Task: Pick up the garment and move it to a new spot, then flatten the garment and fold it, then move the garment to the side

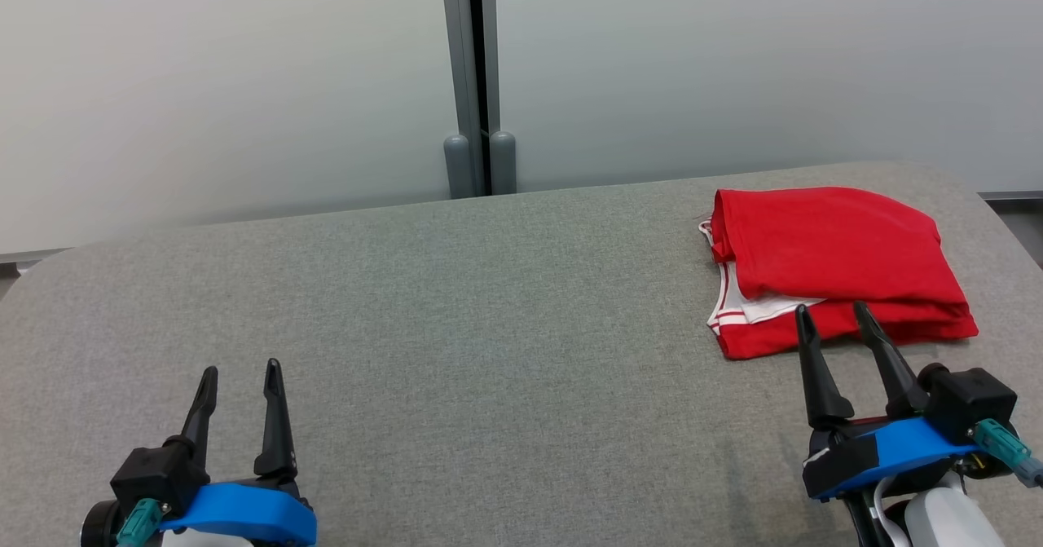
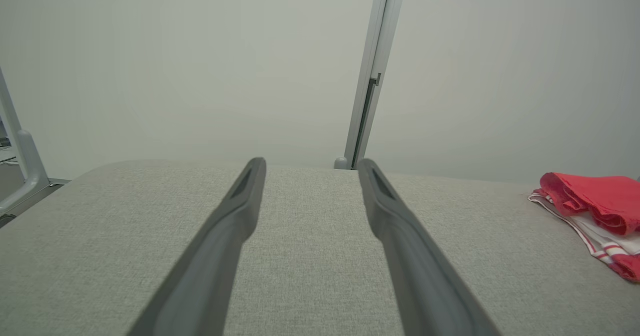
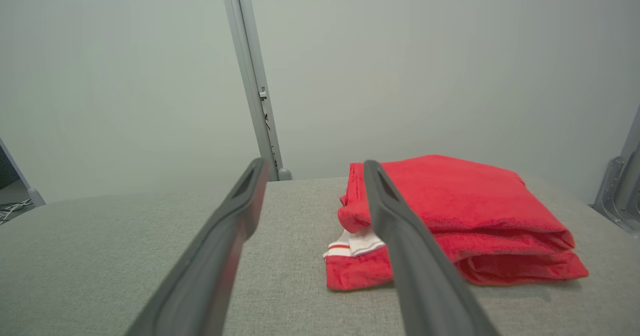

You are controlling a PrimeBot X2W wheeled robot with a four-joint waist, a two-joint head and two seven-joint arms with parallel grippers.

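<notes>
No text, label, brand, number or sign legible anywhere.
</notes>
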